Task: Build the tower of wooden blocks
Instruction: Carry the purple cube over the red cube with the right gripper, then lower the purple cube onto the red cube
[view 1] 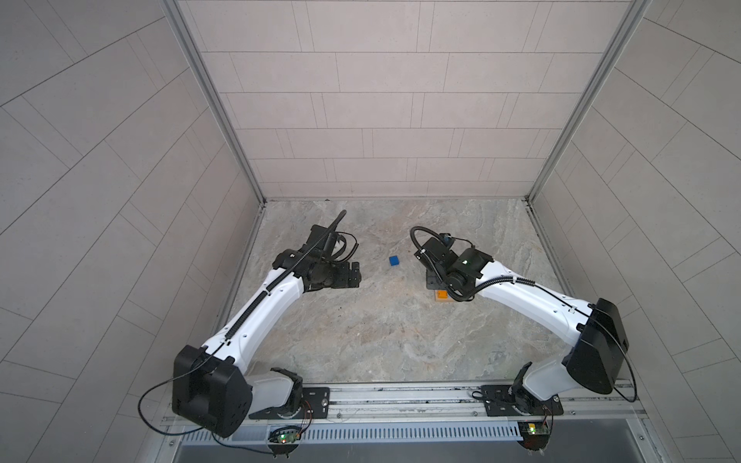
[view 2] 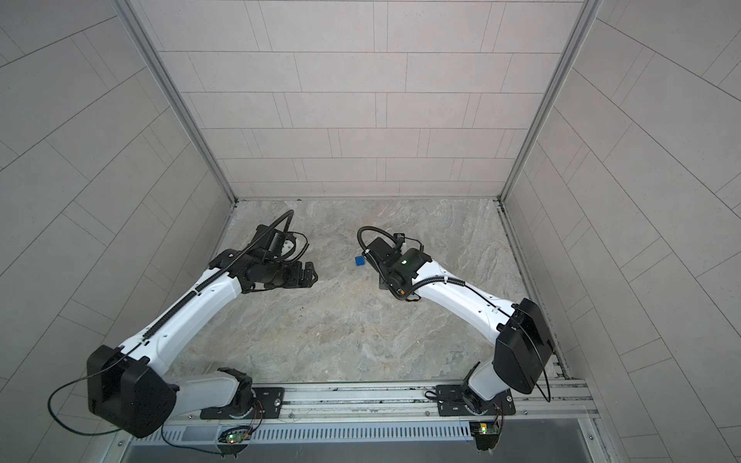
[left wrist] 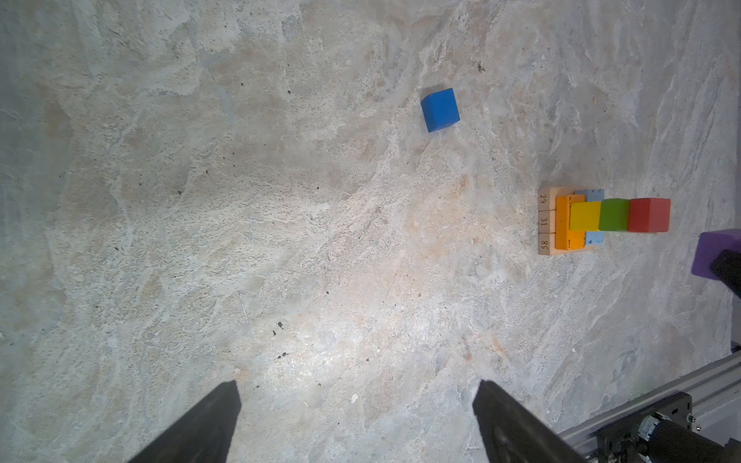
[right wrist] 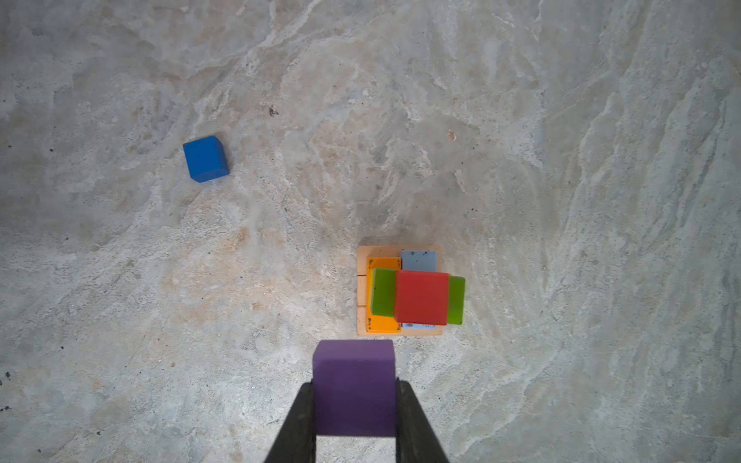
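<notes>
The wood block tower point(right wrist: 401, 292) stands on the stone floor: a tan base point(right wrist: 362, 289), orange bar point(right wrist: 383, 325), light-blue bar point(right wrist: 419, 260), green bar point(right wrist: 383, 292) and a red cube point(right wrist: 421, 297) on top. The left wrist view shows it side-on, with a yellow bar point(left wrist: 584, 216) under the green one. My right gripper point(right wrist: 354, 385) is shut on a purple cube point(right wrist: 354, 373), held above the floor just beside the tower. A dark-blue cube point(view 1: 394, 260) lies alone between the arms. My left gripper point(left wrist: 357, 383) hangs open and empty over bare floor, away from the tower.
Tiled walls close the cell on three sides. A metal rail point(view 1: 401, 397) with both arm bases runs along the front edge. In both top views the right arm's wrist covers most of the tower; only an orange corner point(view 1: 441, 296) shows.
</notes>
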Controlling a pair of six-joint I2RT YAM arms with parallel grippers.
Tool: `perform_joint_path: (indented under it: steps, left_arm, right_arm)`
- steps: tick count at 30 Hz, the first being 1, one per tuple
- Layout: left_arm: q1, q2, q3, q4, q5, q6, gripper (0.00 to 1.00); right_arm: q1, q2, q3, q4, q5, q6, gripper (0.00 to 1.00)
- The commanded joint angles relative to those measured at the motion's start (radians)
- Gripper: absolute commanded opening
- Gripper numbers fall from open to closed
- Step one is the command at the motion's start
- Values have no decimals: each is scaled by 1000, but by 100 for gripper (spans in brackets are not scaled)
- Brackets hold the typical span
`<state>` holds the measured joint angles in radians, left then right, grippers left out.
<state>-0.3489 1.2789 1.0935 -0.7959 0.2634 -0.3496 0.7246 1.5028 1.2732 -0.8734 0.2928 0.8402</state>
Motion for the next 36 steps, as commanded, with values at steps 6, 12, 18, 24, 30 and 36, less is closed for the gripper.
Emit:
perform_joint_path:
  steps: [6,12,18,24,30,36]
  left_arm:
    - [7,0,-7,11,1,0,98]
    - [7,0,-9,14,12,6,98]
    - [7,4,-9,15,15,6,98]
    - [10,7,-9,16,18,7,98]
    - [13,12,-7,14,28,11,98]
    - [14,12,-7,15,30,11,98]
  right_arm:
    - [-95,-53,-36,-7,-40,-43,26]
    - [-133,-46,-52,10,-68,-56,26]
    - [-164,-32,-75,40,-99,-59,26]
    - [-176,-13,-77,58,-112,-62,26]
    - [-179,9,-76,69,-125,-58,26]
    - [-185,30,-81,78,-133,-57,25]
